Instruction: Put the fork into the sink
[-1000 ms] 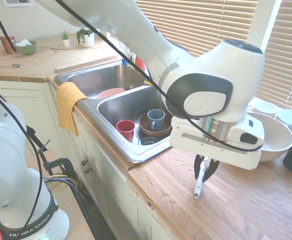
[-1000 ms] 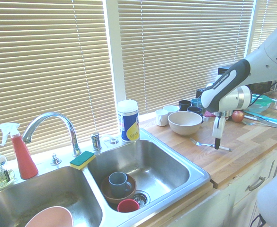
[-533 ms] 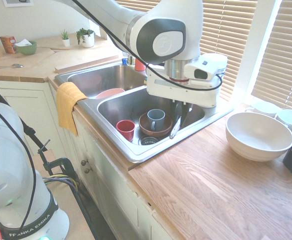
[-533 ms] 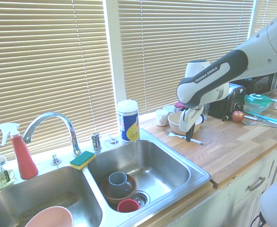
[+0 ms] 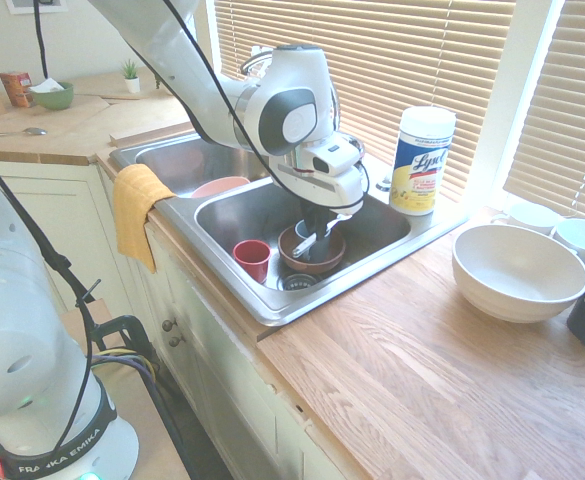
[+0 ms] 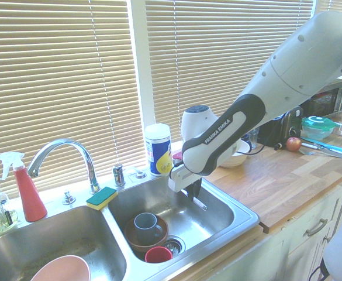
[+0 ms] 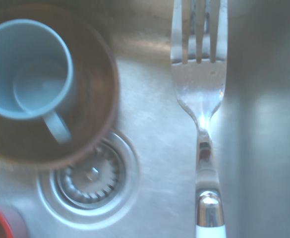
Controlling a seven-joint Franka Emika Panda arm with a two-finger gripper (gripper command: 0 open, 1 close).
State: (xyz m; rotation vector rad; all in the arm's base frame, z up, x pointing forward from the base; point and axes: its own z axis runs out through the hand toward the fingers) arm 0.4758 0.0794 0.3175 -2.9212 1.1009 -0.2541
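Fork now over the sink basin, still gripped

The largest thing in your work area, the double-basin stainless steel sink (image 6: 248, 221), fills the lower left of the second exterior view. Your white jointed robot arm (image 6: 232, 132) has swung in from the table side and now reaches over the basin nearer the light wooden table (image 5: 422, 385). Half a second ago, that same view had the fork over the table; the carry across looks done, leaving you the lowering and release.

Inside that basin, at the centre of the first exterior view, sits a round brown bowl (image 7: 97, 94) with a grey-blue mug (image 7: 18, 54) in it. A small red cup (image 5: 252, 262) stands to their left. Your end effector (image 5: 316, 238) is closed on the slim fork with silver tines and a white handle (image 7: 202, 87), above the basin and beside the bowl in the wrist view.

Smallest is the round metal drain strainer (image 7: 91, 173), lower left in the wrist view. I'd judge the bare basin floor a better landing spot than the bowl or mug; a high release could bounce the fork.
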